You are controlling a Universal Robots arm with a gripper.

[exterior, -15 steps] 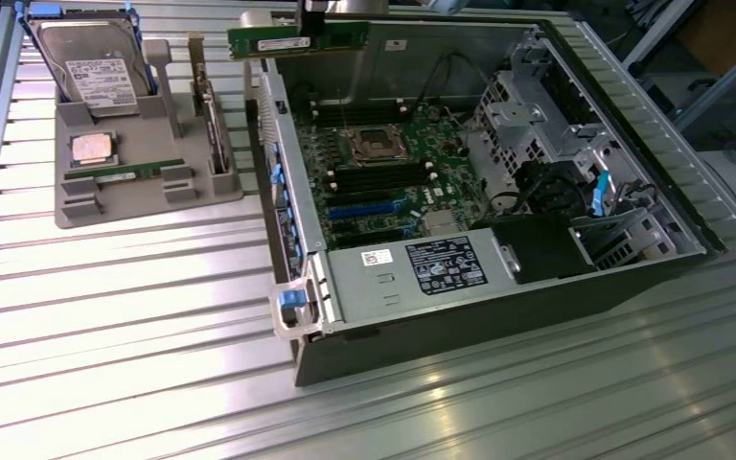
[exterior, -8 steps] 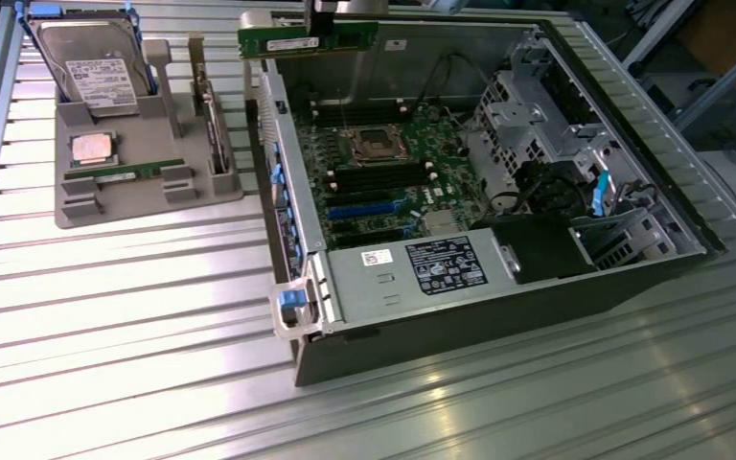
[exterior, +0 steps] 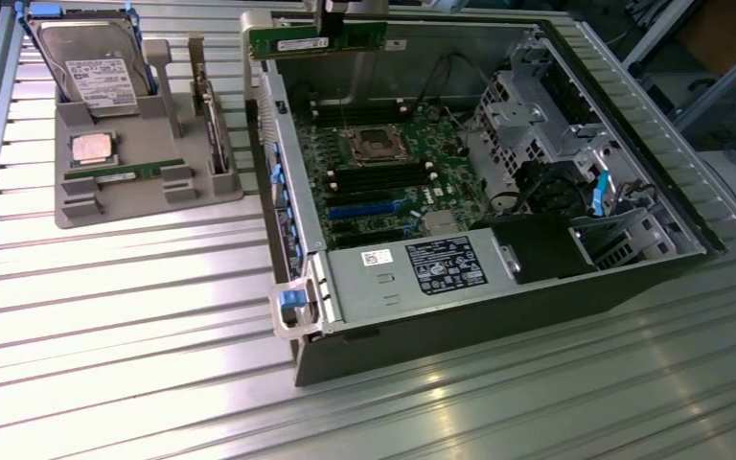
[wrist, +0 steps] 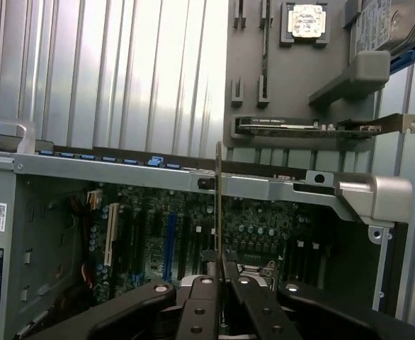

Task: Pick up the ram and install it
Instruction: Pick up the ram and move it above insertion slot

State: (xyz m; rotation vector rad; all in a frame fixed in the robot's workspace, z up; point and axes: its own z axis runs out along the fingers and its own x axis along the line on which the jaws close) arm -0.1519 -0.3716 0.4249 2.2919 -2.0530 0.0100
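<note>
jaws: clenched on ram (exterior: pixel 317 40), top edge, gripper (wrist: pixel 218 269) centred on it.
loc: ram upright, in air over rim of open pc case (exterior: pixel 496 331).
handling, est.: stick level & parallel w/ black dimm slots (exterior: pixel 381 179), notch matched, straight descent.
also: 1 spare stick (exterior: pixel 123 174) in tray (exterior: pixel 138 206).

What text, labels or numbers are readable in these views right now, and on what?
Nothing reads clearly.
White label on the grey hard drive: blurred, unreadable.
White sticker on the green ram stick in the gripper: too small.
Dark label on the silver power supply: too small.
White code sticker beside it: unreadable.
</note>
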